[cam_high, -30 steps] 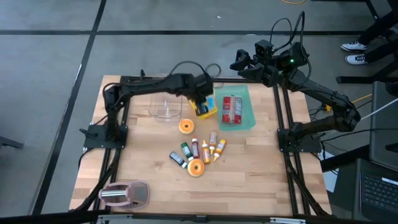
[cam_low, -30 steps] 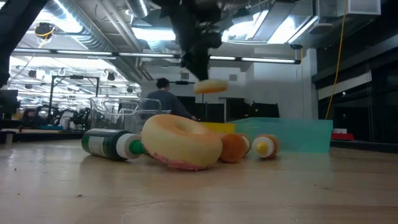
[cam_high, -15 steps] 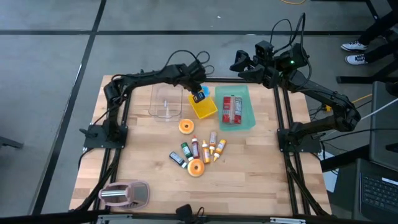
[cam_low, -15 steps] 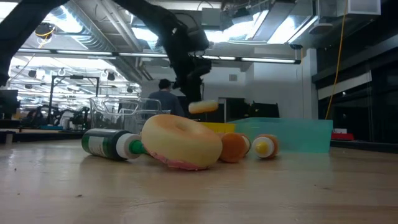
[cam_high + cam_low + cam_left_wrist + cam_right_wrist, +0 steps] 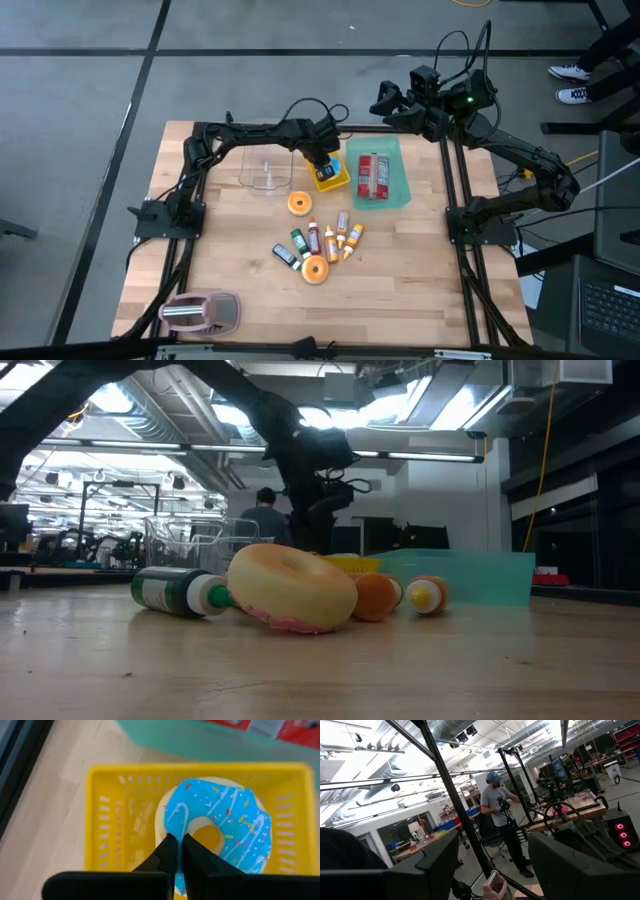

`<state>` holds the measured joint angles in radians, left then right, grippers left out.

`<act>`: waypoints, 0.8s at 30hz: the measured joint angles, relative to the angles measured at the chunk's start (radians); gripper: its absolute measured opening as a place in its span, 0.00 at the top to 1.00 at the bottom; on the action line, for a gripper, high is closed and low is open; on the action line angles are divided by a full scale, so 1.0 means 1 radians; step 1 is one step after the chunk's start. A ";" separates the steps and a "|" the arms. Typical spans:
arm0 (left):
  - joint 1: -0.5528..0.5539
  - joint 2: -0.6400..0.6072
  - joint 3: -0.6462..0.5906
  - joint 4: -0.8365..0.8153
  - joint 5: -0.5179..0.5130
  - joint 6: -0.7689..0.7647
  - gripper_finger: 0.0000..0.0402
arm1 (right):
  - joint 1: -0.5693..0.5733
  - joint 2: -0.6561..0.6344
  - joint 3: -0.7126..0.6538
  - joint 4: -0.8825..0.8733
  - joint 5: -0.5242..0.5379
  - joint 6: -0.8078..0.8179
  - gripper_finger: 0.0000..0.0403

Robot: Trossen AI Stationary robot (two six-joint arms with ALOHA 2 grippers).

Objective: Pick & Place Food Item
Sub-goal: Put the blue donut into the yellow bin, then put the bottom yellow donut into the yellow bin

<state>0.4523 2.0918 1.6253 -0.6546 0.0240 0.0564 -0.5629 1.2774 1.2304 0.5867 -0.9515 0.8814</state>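
A blue-iced donut with sprinkles (image 5: 220,822) sits low inside the yellow basket (image 5: 107,815), which stands at the table's far middle (image 5: 336,180). My left gripper (image 5: 178,847) is shut on the donut and slants down over the basket (image 5: 320,163). Whether the donut rests on the basket's floor I cannot tell. In the low view only its pale edge (image 5: 343,560) shows at the basket's rim. My right gripper (image 5: 385,100) is raised past the table's far edge, open, with nothing between its fingers (image 5: 440,865). My left gripper pinches the donut's ring (image 5: 172,827) between its two fingers, on the side of the hole nearest the gripper. The fingers come from above, slanting down. The fingertips (image 5: 169,845) cover the exact spot. The donut lies about level, icing up, within the basket's walls.
A teal tray (image 5: 398,185) with a red packet lies right of the basket, a clear container (image 5: 265,172) left of it. Nearer lie an orange donut (image 5: 299,203), several small bottles (image 5: 325,240), a pink-based donut (image 5: 315,269) and a pink appliance (image 5: 200,312). A person stands in the room behind (image 5: 263,520).
My left gripper has sunk, still shut on the blue donut, from well above the yellow basket down into it. The donut has stayed about level and now sits at the basket's rim height.
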 joint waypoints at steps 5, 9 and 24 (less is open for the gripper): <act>0.011 0.000 0.000 -0.031 -0.007 0.009 0.98 | 0.000 0.000 0.000 0.000 -0.005 0.000 0.41; 0.014 0.000 0.000 -0.028 -0.008 0.020 0.97 | 0.000 0.000 0.000 0.000 -0.007 0.000 0.41; 0.014 0.000 0.019 -0.033 0.047 0.007 0.52 | 0.000 0.000 0.000 0.000 -0.011 -0.003 0.41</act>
<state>0.4664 2.0918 1.6442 -0.6878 0.0711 0.0633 -0.5629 1.2774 1.2304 0.5865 -0.9622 0.8780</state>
